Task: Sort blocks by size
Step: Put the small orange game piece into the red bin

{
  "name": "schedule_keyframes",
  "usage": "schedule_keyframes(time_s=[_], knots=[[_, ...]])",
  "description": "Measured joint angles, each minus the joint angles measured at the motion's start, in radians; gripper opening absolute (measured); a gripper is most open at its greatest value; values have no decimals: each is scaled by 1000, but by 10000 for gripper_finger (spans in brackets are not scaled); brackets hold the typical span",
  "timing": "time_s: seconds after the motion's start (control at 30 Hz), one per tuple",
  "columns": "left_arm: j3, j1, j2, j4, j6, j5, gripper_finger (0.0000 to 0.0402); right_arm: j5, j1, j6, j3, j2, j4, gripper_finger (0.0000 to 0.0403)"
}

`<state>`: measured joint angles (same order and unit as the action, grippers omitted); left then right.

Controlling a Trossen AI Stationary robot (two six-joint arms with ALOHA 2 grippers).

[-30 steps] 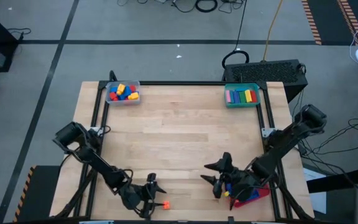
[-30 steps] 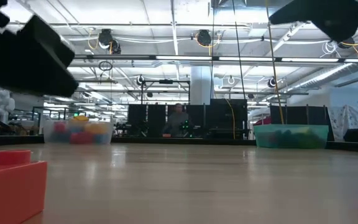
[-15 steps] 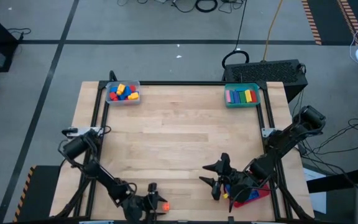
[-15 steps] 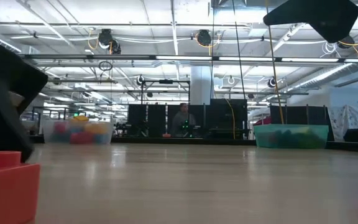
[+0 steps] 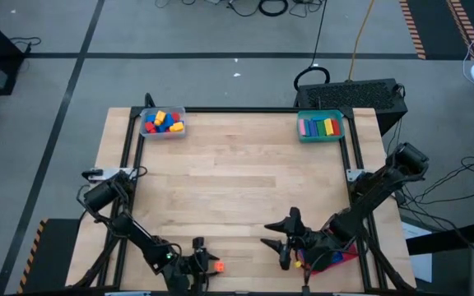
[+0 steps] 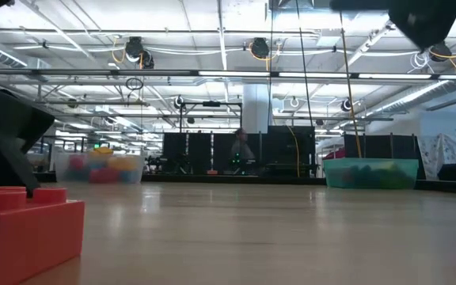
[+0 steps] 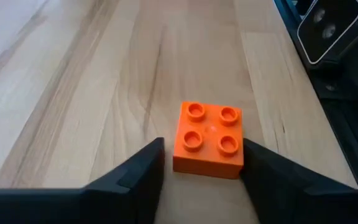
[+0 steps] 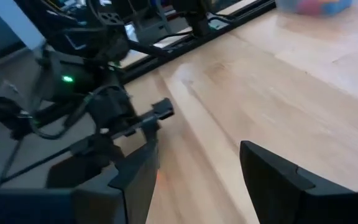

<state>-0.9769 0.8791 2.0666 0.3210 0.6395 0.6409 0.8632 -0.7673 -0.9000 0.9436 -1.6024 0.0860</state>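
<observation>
At the worktop's near edge, left of centre, the left gripper sits low with its fingers apart on either side of an orange block, a four-stud square brick resting flat on the wood; a narrow gap shows only on the left side of the brick, so no clamping is confirmed. From table height, the same brick fills the lower left foreground with a dark finger directly above and behind it. Near the near right corner, the right gripper hovers over bare wood, fingers spread and holding nothing. Just behind it, at that corner's edge, a red tray lies largely under the right arm, with a few coloured blocks visible at its inner side. At the far left corner, a clear tray holds a mixed heap of red, blue, yellow and orange bricks. At the far right corner, a teal tray holds long bars laid side by side in pink, blue, orange, yellow and green. Beyond the far edge, a person is visible in the room, well apart from the worktop.
</observation>
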Motion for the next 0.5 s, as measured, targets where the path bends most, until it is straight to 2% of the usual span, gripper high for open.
schedule_keyframes(time_s=[0.13,0.27,0.5], knots=[[0,-5,0,2,0,-2,160,-11,11,25,0,-86,24,210],[0,-11,-1,3,-1,-12,146,-59,28,53,0,-162,76,210],[2,-28,-20,7,-25,-27,146,-61,26,451,0,-234,286,210]])
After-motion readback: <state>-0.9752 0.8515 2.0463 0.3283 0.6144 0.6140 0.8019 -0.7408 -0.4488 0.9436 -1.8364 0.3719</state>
